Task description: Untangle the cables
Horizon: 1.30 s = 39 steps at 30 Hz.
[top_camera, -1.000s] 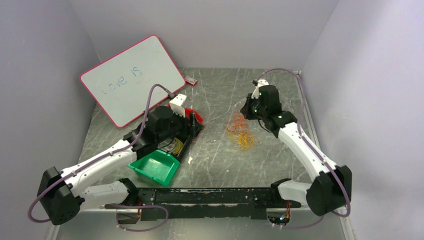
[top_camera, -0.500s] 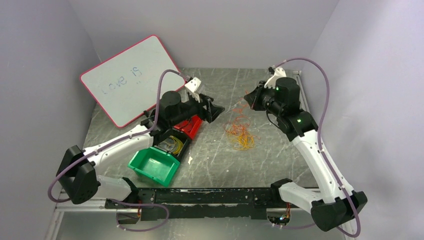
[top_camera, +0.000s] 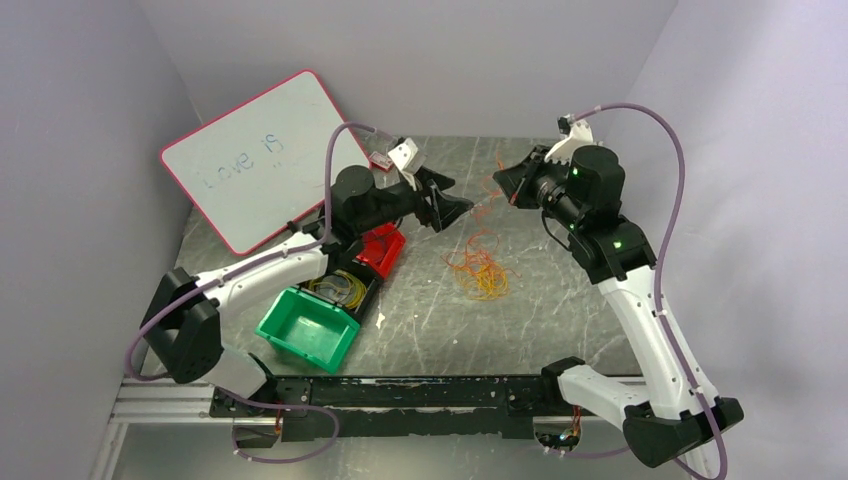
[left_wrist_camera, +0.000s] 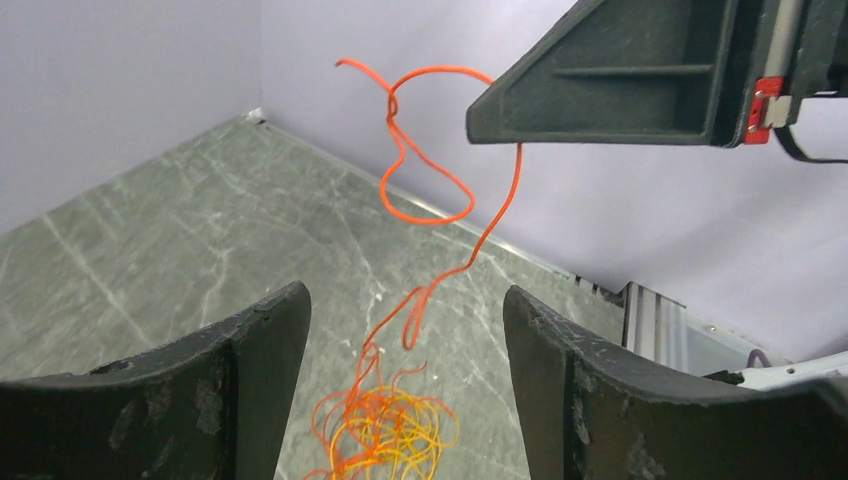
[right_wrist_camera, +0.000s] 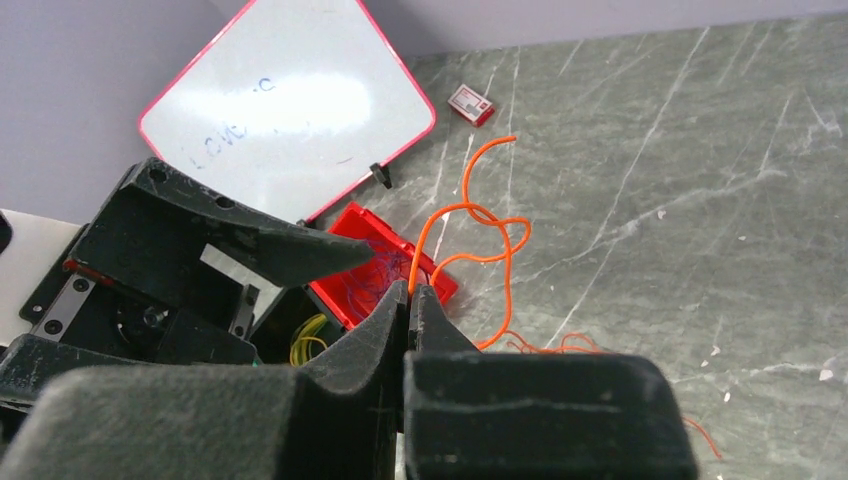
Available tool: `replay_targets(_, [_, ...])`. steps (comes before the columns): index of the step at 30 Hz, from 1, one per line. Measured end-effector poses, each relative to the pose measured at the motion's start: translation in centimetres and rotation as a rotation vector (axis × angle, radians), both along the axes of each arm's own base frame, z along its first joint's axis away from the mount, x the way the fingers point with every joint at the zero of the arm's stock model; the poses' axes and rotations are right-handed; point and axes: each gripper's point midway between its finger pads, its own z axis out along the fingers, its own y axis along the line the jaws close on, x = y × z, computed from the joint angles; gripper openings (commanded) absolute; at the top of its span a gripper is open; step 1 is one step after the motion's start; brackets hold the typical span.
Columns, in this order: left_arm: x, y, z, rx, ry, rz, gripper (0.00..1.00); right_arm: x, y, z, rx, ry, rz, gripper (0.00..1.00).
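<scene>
The cables (top_camera: 481,270) lie as an orange and yellow tangle on the table's middle, and they also show in the left wrist view (left_wrist_camera: 385,435). My right gripper (top_camera: 506,186) is shut on one orange cable (right_wrist_camera: 470,210) and holds it in the air. The strand (left_wrist_camera: 430,190) loops above the jaws and trails down to the tangle. My left gripper (top_camera: 447,211) is open and empty, raised, pointing at the right gripper, with the hanging strand seen between its fingers (left_wrist_camera: 250,350). The right gripper's finger (left_wrist_camera: 620,80) is just above and beyond them.
A green bin (top_camera: 308,331), a black bin with yellow cables (top_camera: 345,288) and a red bin (top_camera: 381,248) sit left of the tangle. A pink-edged whiteboard (top_camera: 262,158) leans at the back left. A small red-white item (top_camera: 380,159) lies beside it. Walls close three sides.
My left gripper rose from the bins and swung right toward the right gripper. My right gripper rose almost straight up, drawing one orange strand up out of the tangle.
</scene>
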Motion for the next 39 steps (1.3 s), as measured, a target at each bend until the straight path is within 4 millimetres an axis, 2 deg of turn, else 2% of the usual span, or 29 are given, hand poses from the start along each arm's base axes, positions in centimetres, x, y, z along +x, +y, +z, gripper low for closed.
replay_targets(5, [0.0,-1.4,0.6,-0.043,-0.015,-0.059,0.76,-0.2,0.0,1.5,0.026,-0.02,-0.003,0.0])
replay_targets(11, [-0.1,-3.7,-1.4,-0.049,0.033,-0.144,0.76,-0.4,0.0,4.1,0.066,-0.071,-0.007,0.0])
replay_targets(17, [-1.3,-6.3,-3.3,-0.029,0.066,-0.205,0.75,-0.5,0.3,5.4,0.097,-0.091,0.004,0.0])
replay_targets(26, [-1.0,-8.5,-8.0,0.021,0.138,-0.246,0.64,-1.2,0.7,8.7,0.147,-0.158,0.037,0.0])
replay_targets(31, [-1.0,-9.1,-10.2,0.043,0.184,-0.252,0.53,-1.9,0.8,11.7,0.178,-0.229,0.054,0.0])
replay_targets(36, [-0.8,-9.5,-11.9,0.051,0.22,-0.255,0.46,-2.6,0.8,14.3,0.206,-0.289,0.068,0.0])
replay_targets(39, [-0.7,-9.9,-13.4,0.065,0.255,-0.256,0.43,-2.9,0.7,16.5,0.225,-0.337,0.074,0.0])
